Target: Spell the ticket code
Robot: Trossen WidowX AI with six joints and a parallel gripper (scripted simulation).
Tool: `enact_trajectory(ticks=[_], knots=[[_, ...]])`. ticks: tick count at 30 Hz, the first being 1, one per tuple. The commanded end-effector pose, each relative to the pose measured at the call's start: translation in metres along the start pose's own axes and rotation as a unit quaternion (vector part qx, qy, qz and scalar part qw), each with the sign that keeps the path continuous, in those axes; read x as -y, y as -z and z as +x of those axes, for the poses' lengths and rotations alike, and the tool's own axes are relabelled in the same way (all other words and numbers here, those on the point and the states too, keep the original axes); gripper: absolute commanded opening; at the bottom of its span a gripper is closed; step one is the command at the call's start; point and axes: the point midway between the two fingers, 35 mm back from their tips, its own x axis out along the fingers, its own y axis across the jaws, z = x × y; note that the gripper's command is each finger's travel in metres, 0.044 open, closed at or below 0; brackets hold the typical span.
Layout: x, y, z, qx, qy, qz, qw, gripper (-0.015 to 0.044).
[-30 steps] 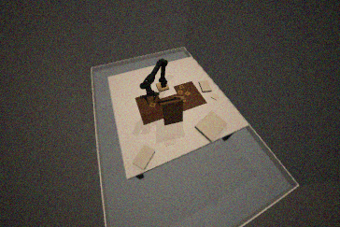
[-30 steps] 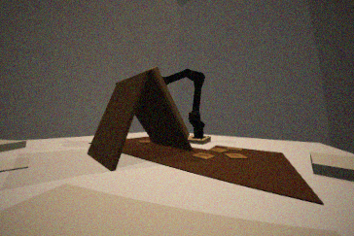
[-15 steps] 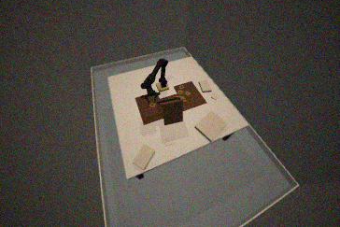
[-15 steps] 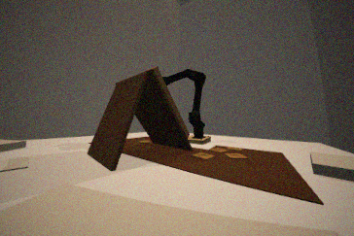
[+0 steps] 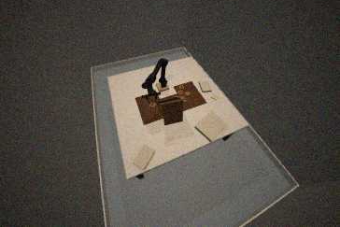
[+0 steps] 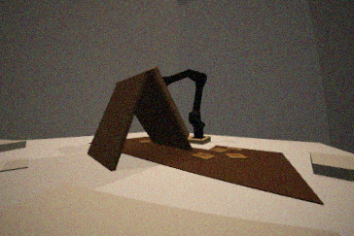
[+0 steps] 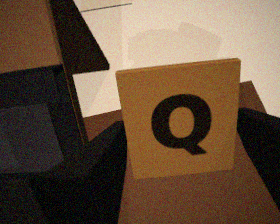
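Holding the Q tile (image 7: 178,120) between its two fingers, your claw (image 5: 151,96) (image 7: 180,123) is closed on the tile's side edges, with the black letter upright in the wrist view. Under it you can see the brown mat (image 5: 146,116) (image 6: 263,171) (image 7: 176,202), which lies on the pale worktop (image 5: 126,134) (image 6: 160,190) (image 7: 251,30). A dark brown folded stand (image 5: 173,112) (image 6: 122,116) (image 7: 26,35) rises like a tent by the mat, and in the wrist view it is left of your tile, apart from it. Several loose tiles lie flat on the mat, most of them grouped on the side of the stand away from your claw. From these views you cannot tell which letters they carry. Your black arm (image 5: 156,71) (image 6: 198,97) reaches from its base toward the stand; in the exterior view the stand hides the claw.
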Motion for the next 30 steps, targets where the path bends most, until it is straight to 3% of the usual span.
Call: enact_trajectory(ticks=[1, 30], knots=[[-0.003, 0.002, 0.001, -0.002, 0.001, 0.004, 1.000, 0.0000], [-0.017, 0.002, 0.001, -0.002, 0.000, 0.004, 1.000, 0.0000]])
